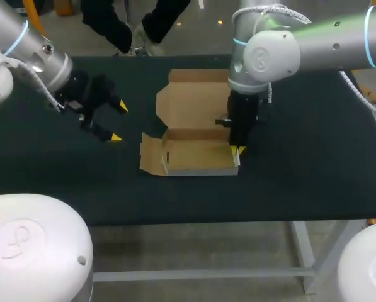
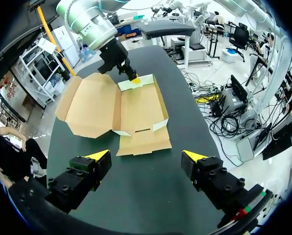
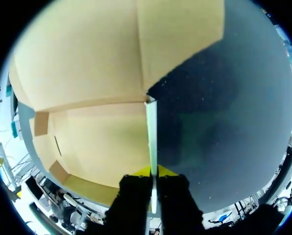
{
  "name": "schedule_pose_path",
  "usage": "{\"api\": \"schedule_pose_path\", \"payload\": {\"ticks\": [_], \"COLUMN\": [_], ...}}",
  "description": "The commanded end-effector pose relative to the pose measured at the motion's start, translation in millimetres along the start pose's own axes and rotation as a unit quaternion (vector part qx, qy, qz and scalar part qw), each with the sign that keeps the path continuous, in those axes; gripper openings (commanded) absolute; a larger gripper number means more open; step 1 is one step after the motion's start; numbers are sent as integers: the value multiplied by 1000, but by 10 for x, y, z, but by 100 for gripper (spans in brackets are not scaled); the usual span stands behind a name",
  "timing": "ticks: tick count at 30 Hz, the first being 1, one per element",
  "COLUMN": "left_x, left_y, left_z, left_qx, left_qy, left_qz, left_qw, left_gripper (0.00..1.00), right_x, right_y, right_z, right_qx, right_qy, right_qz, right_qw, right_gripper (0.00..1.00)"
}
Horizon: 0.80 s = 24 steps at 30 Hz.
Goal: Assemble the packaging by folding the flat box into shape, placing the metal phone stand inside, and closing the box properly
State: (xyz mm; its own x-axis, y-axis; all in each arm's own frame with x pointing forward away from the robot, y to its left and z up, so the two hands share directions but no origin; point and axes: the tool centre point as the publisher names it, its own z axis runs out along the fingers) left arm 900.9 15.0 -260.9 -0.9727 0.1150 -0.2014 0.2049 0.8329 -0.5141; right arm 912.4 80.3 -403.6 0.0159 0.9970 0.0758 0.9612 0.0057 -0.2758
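Observation:
A brown cardboard box [image 1: 194, 126] lies partly folded at the table's middle, its lid panel [image 1: 197, 94] flat towards the far side and its shallow tray [image 1: 197, 160] nearer me. My right gripper [image 1: 237, 150] points straight down at the tray's right end, shut on the upright side wall [image 3: 151, 132], which runs edge-on between its fingers [image 3: 153, 171]. My left gripper [image 1: 119, 122] hovers open to the left of the box, touching nothing. In the left wrist view the box [image 2: 121, 105] lies ahead of the open left gripper [image 2: 146, 156]. No metal phone stand is in view.
The dark table top [image 1: 301, 176] stretches bare to the right of the box and along the front edge. A loose flap [image 1: 151, 154] sticks out at the tray's left end.

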Motion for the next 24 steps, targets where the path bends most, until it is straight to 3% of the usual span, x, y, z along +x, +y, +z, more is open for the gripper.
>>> {"api": "schedule_pose_path", "payload": {"ticks": [1, 17, 24], "left_x": [-4, -4, -4], "left_y": [-4, -4, -4], "left_z": [-13, -13, -13], "left_qx": [-2, -2, -2], "left_qy": [2, 2, 2], "left_qz": [0, 0, 0], "left_qw": [1000, 1000, 1000], "left_gripper": [100, 100, 100], "right_x": [-7, -10, 4], "right_y": [-19, 29, 63], "right_z": [50, 52, 79], "right_qx": [-14, -68, -85], "right_qy": [-2, -12, -19], "right_qz": [0, 9, 11], "right_qw": [1000, 998, 996], "right_gripper": [9, 8, 18]}}
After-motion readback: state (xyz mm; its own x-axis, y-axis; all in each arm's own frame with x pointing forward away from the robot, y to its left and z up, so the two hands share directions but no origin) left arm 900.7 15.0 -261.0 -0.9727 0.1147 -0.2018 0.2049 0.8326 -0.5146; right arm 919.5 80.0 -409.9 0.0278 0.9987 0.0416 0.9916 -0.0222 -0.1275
